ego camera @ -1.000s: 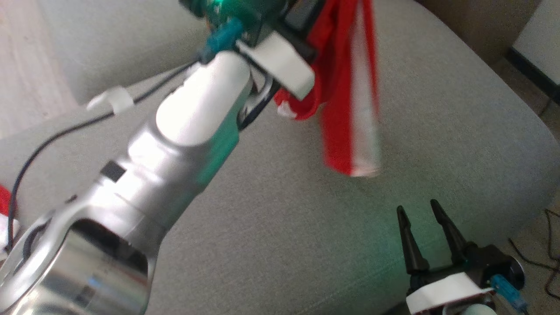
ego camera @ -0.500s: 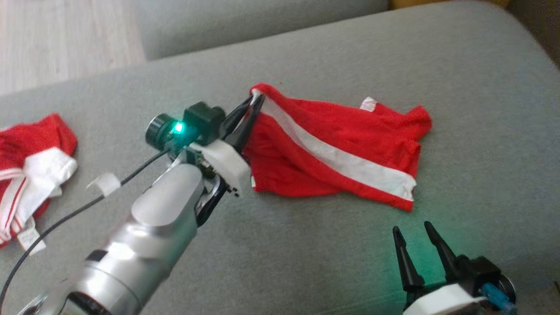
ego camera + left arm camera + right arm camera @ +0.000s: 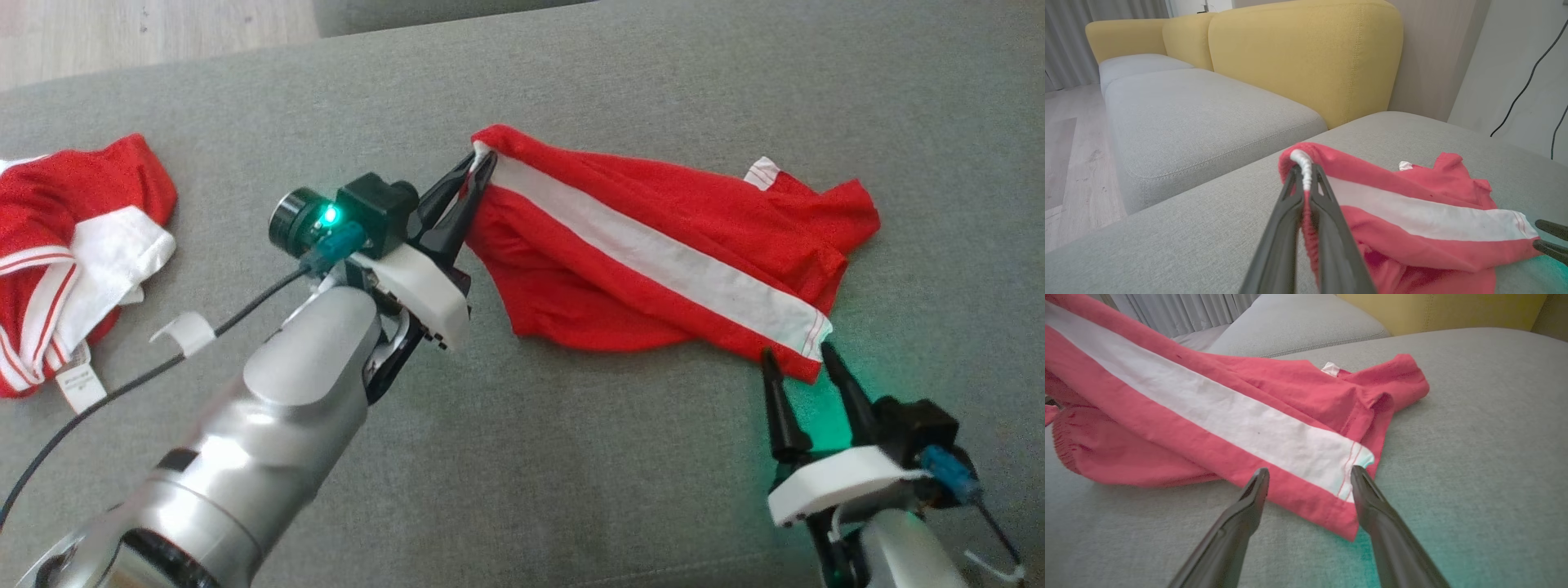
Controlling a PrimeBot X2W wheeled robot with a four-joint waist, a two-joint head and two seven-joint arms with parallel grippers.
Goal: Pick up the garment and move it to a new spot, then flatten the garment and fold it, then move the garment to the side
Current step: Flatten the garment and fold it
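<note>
Here, left jaws tight on the garment (image 3: 571, 286), right jaws wide and empty at its hem

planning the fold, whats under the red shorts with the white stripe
The shorts lie on the grey sofa cushion. Anything beneath the bunched cloth is covered.

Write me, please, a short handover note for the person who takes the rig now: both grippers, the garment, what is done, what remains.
Left gripper: shut on the red garment, pinching the white edge at its far-left end.
Right gripper: open, fingertips at the near hem by the white stripe's end, gripping nothing.
Garment: lies on the grey cushion, stretched lengthwise but creased. A second red-and-white garment lies apart at the left.
Done: garment is down on the cushion.
Left: flatten, fold, move aside.
</note>
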